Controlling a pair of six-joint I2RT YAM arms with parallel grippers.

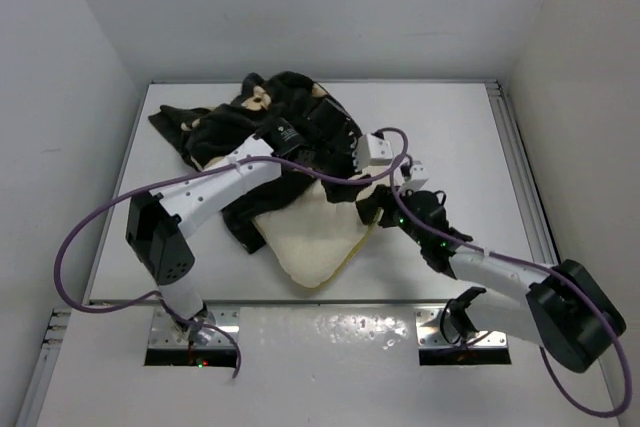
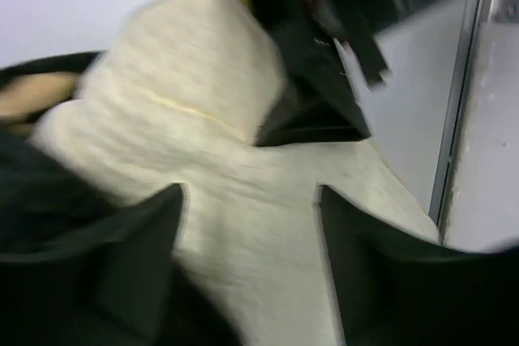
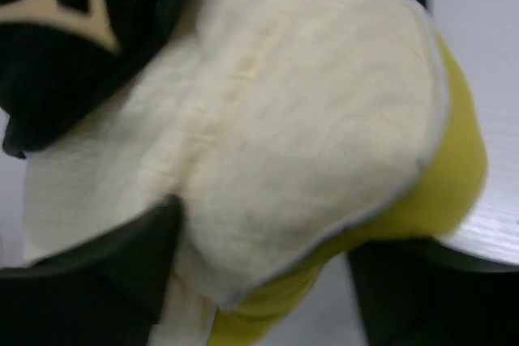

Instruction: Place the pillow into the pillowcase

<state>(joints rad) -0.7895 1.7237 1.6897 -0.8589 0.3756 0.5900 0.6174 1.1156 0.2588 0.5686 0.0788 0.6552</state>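
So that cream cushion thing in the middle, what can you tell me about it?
The pillow is soft and cream, with a fuzzy top, a faint seam and a yellow underside showing along its right edge. It lies rumpled on the white table. Its near corner is bare and its far part is covered by the black, tan-patterned pillowcase. The left gripper and right gripper sit over it with jaws apart; whether they touch it is unclear.

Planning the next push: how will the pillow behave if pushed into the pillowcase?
Probably floppy: the pillow bulges and creases in the wrist views. Likely light for its size, since it looks puffy. Its fuzzy surface may drag against the plush pillowcase.
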